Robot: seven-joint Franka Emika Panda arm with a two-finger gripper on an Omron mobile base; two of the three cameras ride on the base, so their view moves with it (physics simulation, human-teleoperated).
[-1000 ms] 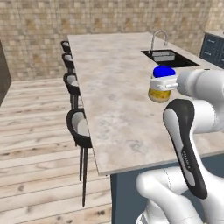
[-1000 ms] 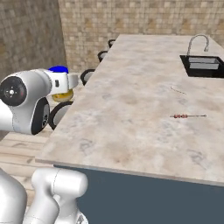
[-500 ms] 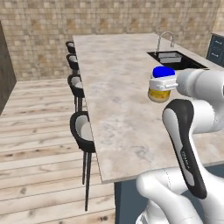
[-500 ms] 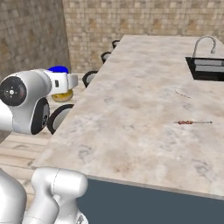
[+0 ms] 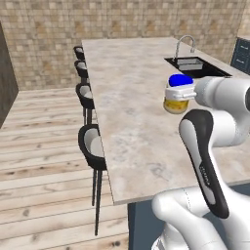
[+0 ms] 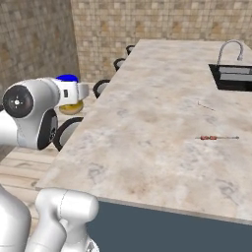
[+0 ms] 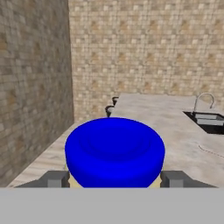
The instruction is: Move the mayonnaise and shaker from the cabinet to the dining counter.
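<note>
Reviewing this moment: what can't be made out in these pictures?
- Squat mayonnaise jar with blue lid: in the hand view the lid hides the body and label.
- Tool: fingers hidden behind the jar and white wrist in the left base view.
- Thin reddish stick on the beige marble dining counter: too small to identify, right base view.
- Inset sink: cut off by the right edge.

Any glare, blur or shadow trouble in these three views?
Left base view: flat even light, no glare; mayonnaise jar sharp, no cast shadow on the counter. Right base view: the thin skewer is small and soft-edged. Hand view: the jar's blue lid looms huge up close, wall textures coarse, pincer tips cut by the bottom edge.
</note>
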